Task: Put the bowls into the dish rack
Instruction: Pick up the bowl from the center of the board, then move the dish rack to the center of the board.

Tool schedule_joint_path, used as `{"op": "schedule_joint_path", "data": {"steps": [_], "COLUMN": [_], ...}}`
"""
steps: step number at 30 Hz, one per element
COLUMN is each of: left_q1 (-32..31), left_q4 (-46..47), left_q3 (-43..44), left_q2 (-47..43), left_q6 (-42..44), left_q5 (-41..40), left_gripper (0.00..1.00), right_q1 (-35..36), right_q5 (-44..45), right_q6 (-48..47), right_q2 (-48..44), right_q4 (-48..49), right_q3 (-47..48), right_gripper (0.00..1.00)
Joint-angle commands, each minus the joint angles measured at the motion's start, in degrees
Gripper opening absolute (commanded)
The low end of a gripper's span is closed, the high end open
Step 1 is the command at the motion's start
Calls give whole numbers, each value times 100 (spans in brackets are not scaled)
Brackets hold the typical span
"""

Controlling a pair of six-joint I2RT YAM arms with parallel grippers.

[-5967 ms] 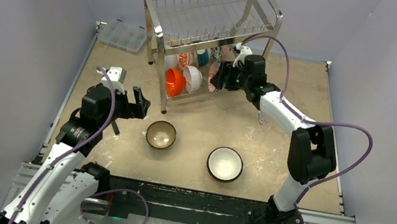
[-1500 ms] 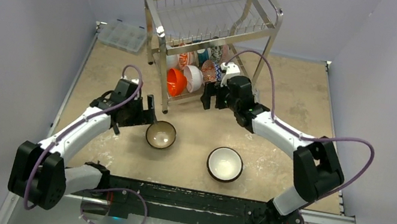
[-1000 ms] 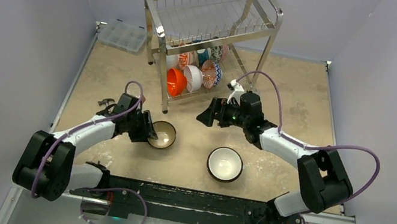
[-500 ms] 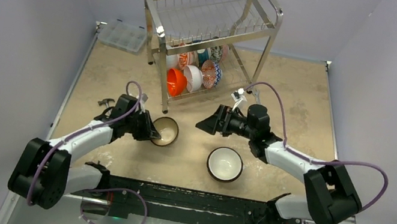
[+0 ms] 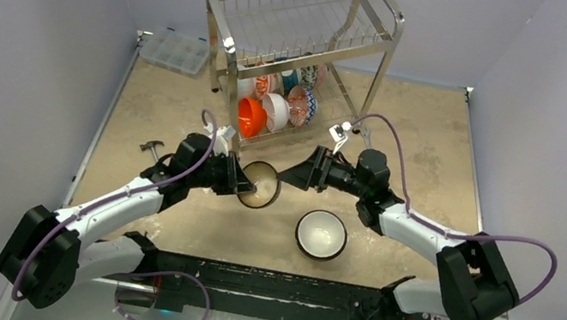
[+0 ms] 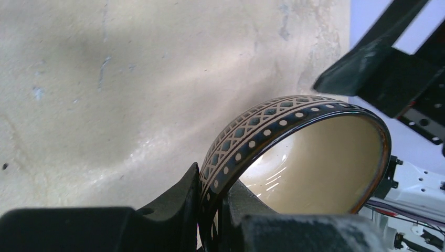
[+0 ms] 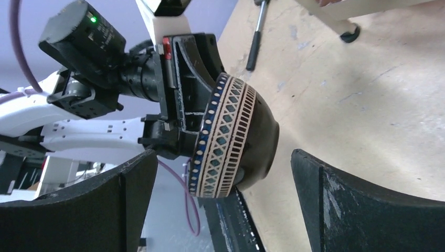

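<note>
Two grippers face each other across one bowl, so this looks to me like a handover. My left gripper (image 5: 237,180) is pinched on the rim of the dark patterned bowl (image 5: 261,185), one finger inside the tan hollow and one on the banded outside. It holds the bowl tipped on edge and apparently clear of the table (image 5: 421,148), on the near side of the dish rack (image 5: 229,99). My right gripper (image 5: 288,176) stands spread to its widest, with the bowl's dark base straight ahead between its fingers and nothing touching.

To do this well, I judge I should hold the left wrist quiet and bring the right fingers onto the rim opposite my left pinch. I should close firmly there and only then let the left go. The glaze looks slick and my hold is narrow, so a bump could twist the bowl out.

The white-inside bowl (image 5: 321,234) sits on the table, near and right, and the racked bowls (image 5: 276,107) stand in the lower tier.
</note>
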Motion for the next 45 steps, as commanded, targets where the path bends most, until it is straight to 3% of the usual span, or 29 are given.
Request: {"op": "schedule_joint_path", "data": {"steps": [1, 11, 14, 16, 17, 20, 23, 29, 35, 39, 45], "left_q1": [-219, -463, -487, -497, -496, -500, -494, -493, -479, -453, -442], "left_q4": [754, 826, 650, 627, 613, 557, 554, 533, 365, -8, -385], "left_q3": [512, 671, 753, 756, 755, 749, 691, 529, 387, 548, 1224], "left_q2": [-160, -169, -75, -36, -22, -15, -79, -383, -1096, -1557, -1646], "left_q6": [-101, 51, 182, 208, 210, 214, 218, 57, 91, 446, 1608], "left_q5": [-171, -383, -454, -478, -490, -532, -630, -940, -1599, -2328, -3683], "left_gripper": [0, 0, 0, 0, 0, 0, 13, 56, 88, 96, 97], "right_q1": [276, 559, 617, 630, 632, 632, 633, 602, 289, -58, -370], "right_q5": [-362, -452, -522, -569, -590, -551, -480, -233, -39, -111, -3], "right_q6": [194, 676, 758, 817, 820, 799, 663, 199, -53, -130, -559], "right_q2": [293, 914, 979, 995, 995, 942, 859, 625, 369, 144, -272], "right_q4": [445, 1287, 1465, 1580, 1608, 1552, 1322, 469, -140, -290, -977], "right_q3": [283, 292, 343, 345, 358, 364, 403, 483, 358, 175, 214], "right_gripper": [99, 98, 92, 79, 63, 34, 0, 0, 0, 0, 0]}}
